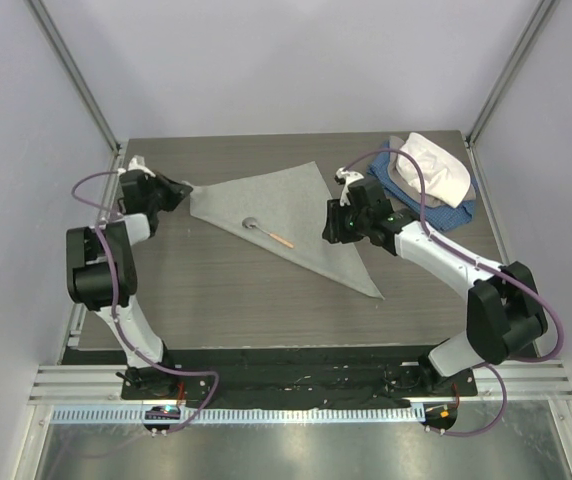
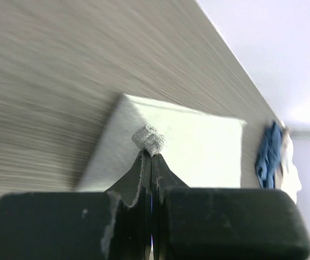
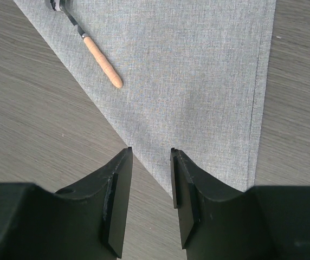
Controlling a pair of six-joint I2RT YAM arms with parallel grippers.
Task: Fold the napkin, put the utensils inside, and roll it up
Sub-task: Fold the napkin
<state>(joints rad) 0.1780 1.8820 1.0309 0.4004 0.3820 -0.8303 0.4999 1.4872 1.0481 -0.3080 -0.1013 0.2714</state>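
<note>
Soft, even, bright light fills the overhead view, and shadows are faint. In the left wrist view the tabletop [image 2: 63, 65] streaks with blur, the napkin [image 2: 198, 146] washes out almost white, and the left fingers [image 2: 129, 184] are dark and unfocused. The right wrist view is crisp, the weave distinct, and the right fingers [image 3: 117, 200] are dark.

A spoon [image 1: 266, 232] on the napkin [image 1: 301, 200], cloth heap [image 1: 431, 172] far right, left fingers [image 2: 168, 176] at its left corner
</note>
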